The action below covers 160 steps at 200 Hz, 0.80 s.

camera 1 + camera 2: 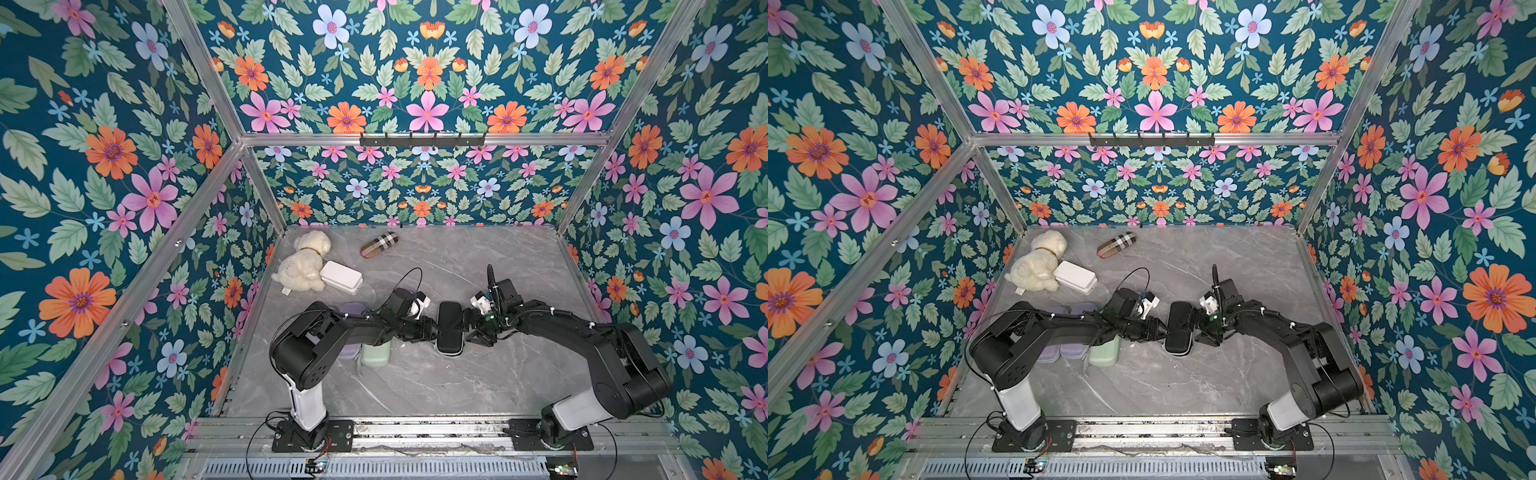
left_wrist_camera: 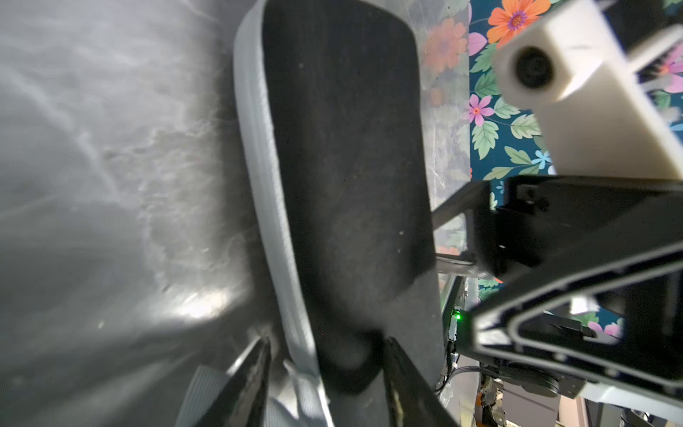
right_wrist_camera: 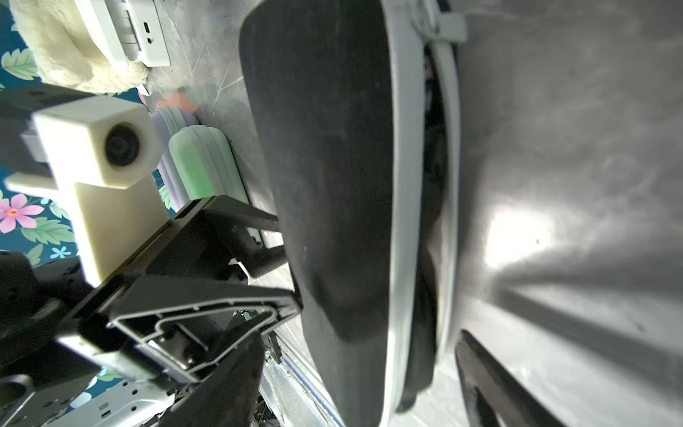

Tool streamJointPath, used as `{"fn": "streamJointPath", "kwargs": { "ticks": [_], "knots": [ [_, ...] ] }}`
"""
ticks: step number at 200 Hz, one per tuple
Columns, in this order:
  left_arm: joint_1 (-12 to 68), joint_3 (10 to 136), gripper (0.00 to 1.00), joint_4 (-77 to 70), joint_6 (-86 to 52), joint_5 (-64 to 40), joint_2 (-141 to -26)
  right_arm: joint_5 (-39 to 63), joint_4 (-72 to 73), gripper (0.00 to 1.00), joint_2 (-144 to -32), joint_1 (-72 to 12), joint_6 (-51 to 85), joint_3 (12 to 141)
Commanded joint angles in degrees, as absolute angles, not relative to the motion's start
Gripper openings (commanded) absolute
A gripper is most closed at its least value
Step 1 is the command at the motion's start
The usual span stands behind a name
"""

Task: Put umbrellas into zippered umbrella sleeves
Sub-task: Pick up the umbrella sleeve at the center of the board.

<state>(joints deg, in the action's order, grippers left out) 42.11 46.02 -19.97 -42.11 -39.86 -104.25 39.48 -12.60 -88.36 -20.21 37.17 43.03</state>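
Observation:
A black zippered umbrella sleeve (image 1: 449,322) lies in the middle of the table, also seen in the other top view as the sleeve (image 1: 1179,322). My left gripper (image 2: 325,351) is open and straddles one long edge, with a gap to the grey zip band (image 2: 273,207). My right gripper (image 3: 358,347) is open astride the opposite edge, clear of it on both sides. That edge is ajar, and dark umbrella fabric (image 3: 428,258) shows between the zip bands. The zip pull (image 3: 439,26) sits at the far end. A mint green sleeve (image 1: 376,353) and lavender sleeves (image 1: 1069,353) lie under my left arm.
A white plush dog (image 1: 303,266) and a white box (image 1: 340,277) sit at the back left. A tan plaid capsule (image 1: 379,244) lies near the back wall. Floral walls with aluminium posts close in the marble table (image 1: 498,374).

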Motion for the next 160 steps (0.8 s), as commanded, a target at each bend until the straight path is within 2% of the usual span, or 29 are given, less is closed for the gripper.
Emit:
{"fn": "streamJointPath", "kwargs": {
  "ticks": [1,41,51,72,96,111,129,140,160],
  "knots": [
    [42.12,45.60,0.42,-21.30,-42.42,-40.29,-105.28,44.63,-6.15,0.72,-88.99,-20.23,33.52,41.60],
    [42.37,43.42,0.30,-25.61,-44.49,-42.05,-107.47,46.17,2.40,0.63,-88.72,-20.30,33.81,36.92],
    [42.39,43.37,0.27,-25.53,-44.20,-42.14,-107.57,45.59,3.54,0.64,-89.32,-20.29,34.59,36.27],
    [42.41,43.77,0.23,-23.77,-43.01,-41.97,-107.67,41.10,0.24,0.74,-90.19,-20.07,34.54,36.41],
    [42.36,43.69,0.21,-23.34,-42.60,-41.81,-107.97,41.50,-0.79,0.71,-92.24,-19.34,33.42,36.75],
    [42.38,43.36,0.28,-24.84,-43.33,-42.37,-107.83,46.15,6.16,0.61,-92.21,-19.46,35.25,34.85],
    [42.28,42.83,0.44,-27.00,-43.94,-42.86,-106.08,50.03,13.78,0.46,-90.38,-19.70,37.29,32.50],
    [41.66,42.24,0.50,-28.82,-44.52,-43.10,-104.87,50.63,16.33,0.37,-89.05,-19.70,37.62,31.42],
    [38.85,39.29,0.57,-37.49,-48.96,-45.81,-104.21,51.23,18.80,0.29,-87.90,-19.75,37.37,30.30]
  ]
}}
